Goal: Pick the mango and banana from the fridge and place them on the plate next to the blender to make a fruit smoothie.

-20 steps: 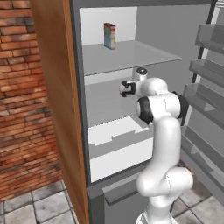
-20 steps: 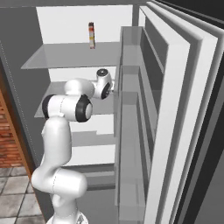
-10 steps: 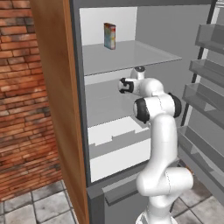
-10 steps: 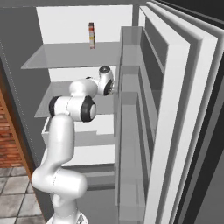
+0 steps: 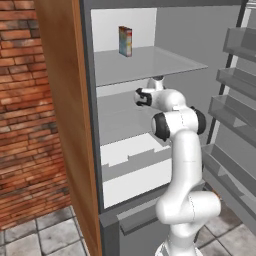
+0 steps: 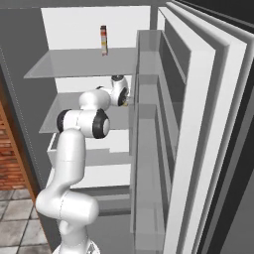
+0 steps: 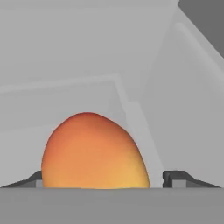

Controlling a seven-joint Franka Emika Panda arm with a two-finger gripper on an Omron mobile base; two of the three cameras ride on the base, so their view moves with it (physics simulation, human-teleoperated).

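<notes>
The mango (image 7: 94,151) sits on the middle shelf of the fridge (image 5: 175,40), and in the hand view it lies right between the two finger tips, the left tip tight against its skin and the right tip (image 7: 175,178) a little way off. Whether the gripper (image 7: 105,179) is clamped on the fruit yet I cannot tell; a gap shows on one side, so it reads as closing rather than holding.

Over the last second the arm has pushed deeper under the upper shelf: the wrist sat nearer the fridge's front edge before, and now the gripper (image 5: 140,98) reaches further toward the back wall. The jaws, fully spread a moment ago, have begun to draw in (a small but telling change). I judge this to be the start of the grasp on the first fruit, with the lift and the carry to the plate not yet begun.

Above, a small carton (image 5: 125,41) stands on the top shelf, well apart from the hand. The white drawer (image 5: 135,160) lies below, and the door racks (image 6: 149,129) stand just beside the wrist in the right base view.
</notes>
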